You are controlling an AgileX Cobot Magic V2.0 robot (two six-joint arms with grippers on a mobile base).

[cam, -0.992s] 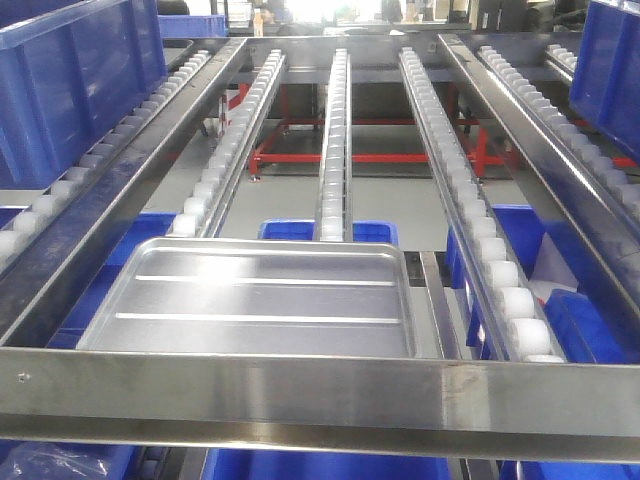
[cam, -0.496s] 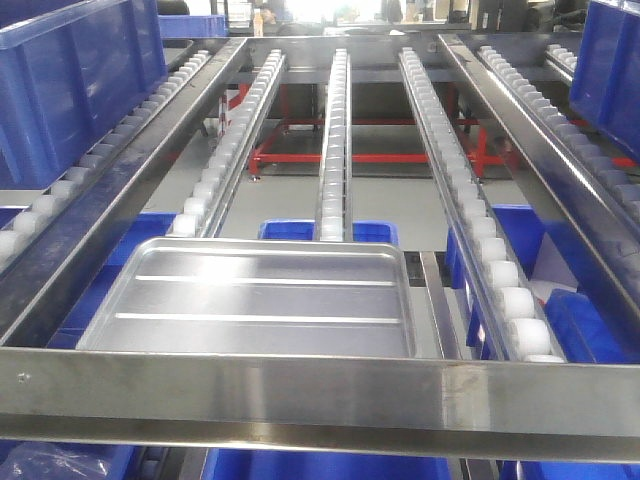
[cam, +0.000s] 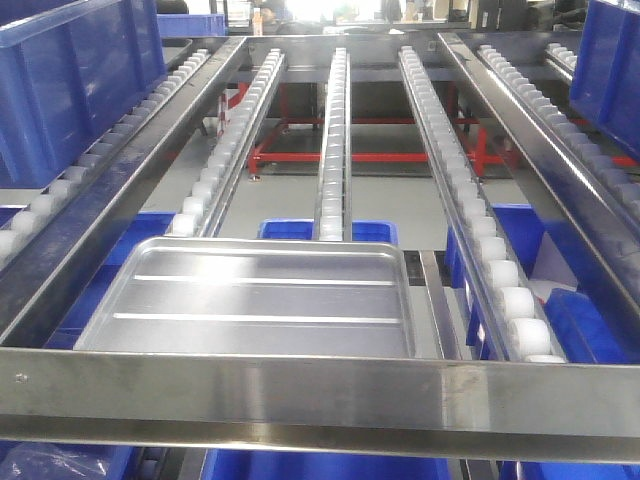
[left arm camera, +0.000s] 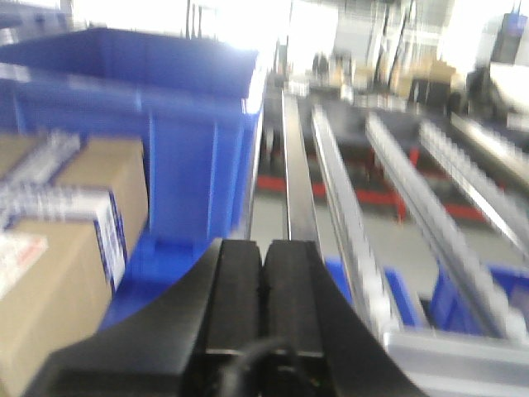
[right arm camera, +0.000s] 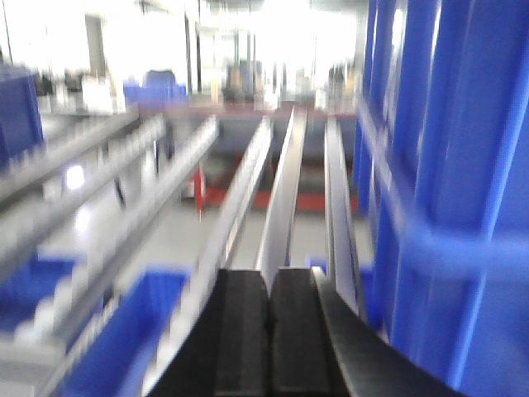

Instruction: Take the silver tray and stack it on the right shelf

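Front view: the silver tray lies on the roller rack, left side, just behind its front bar. It's shiny, with rounded corners and two long ribs. Left wrist view, blurry: left gripper pinched together, empty. Right wrist view: right gripper likewise, nothing held.

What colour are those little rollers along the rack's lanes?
White. The rollers show clearest in the front-facing view.

The silver tray was satin-grey metal, softly shiny and smooth apart from its ribs. The rack's front bar showed brushed metal with faint scuffs, and its rollers were white plastic. The blue crates looked like glossy plastic, the boxes matt cardboard.
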